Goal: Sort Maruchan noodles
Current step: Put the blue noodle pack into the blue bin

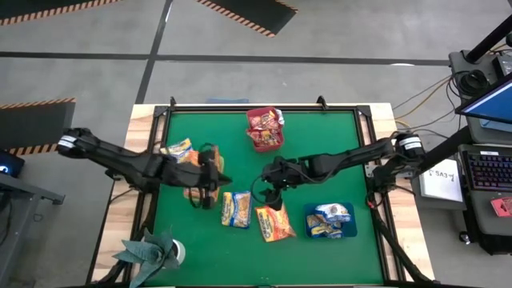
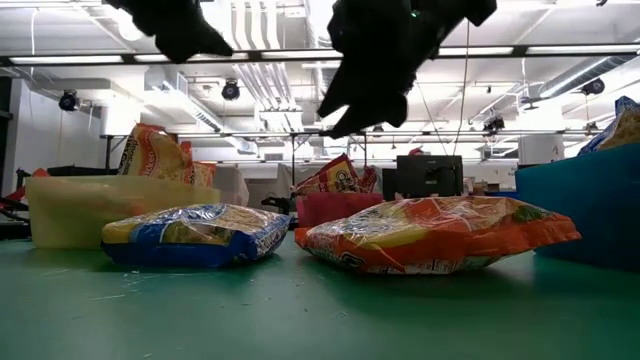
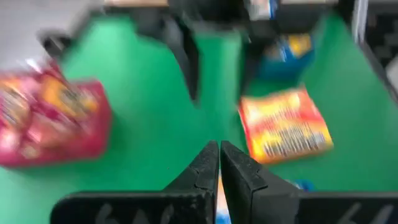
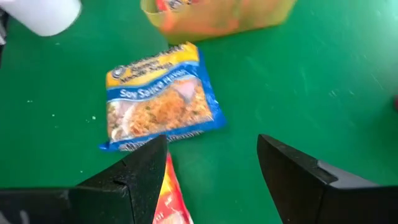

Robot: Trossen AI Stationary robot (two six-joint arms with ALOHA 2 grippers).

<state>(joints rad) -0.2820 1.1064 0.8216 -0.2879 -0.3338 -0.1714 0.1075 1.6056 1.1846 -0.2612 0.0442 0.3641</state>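
Near the middle of the green table (image 1: 320, 144), the right gripper (image 4: 211, 180) hangs with its fingers spread and nothing between them; the right wrist view shows it over bare mat just past the blue-and-yellow packet (image 4: 160, 99), with a corner of the orange packet (image 4: 166, 199) cut off beside one finger. From above, that gripper (image 1: 272, 188) is only a dark mass, and the gap between its fingers cannot be made out there.

The left gripper (image 3: 219, 163) has its fingers pressed together on nothing, as its own wrist view shows; from above it (image 1: 210, 178) sits over the yellow-green tray (image 1: 194, 192), hiding most of it. The blurred left wrist view catches the orange packet (image 3: 283, 127) flat on the mat and the red tray (image 3: 50, 121) with packets in it.

From above, the blue-and-yellow packet (image 1: 236, 209) and the orange packet (image 1: 274, 223) lie side by side toward the near edge, left of the blue tray (image 1: 330, 221), which holds more packets. The red tray (image 1: 265, 128) stands at the far middle. One loose packet (image 1: 178, 147) lies far left of the left gripper.

At table height, both packets (image 2: 195, 236) (image 2: 440, 233) fill the foreground, while the blue tray (image 2: 580, 210) is cut off at the right and both grippers are dark shapes cropped at the top.
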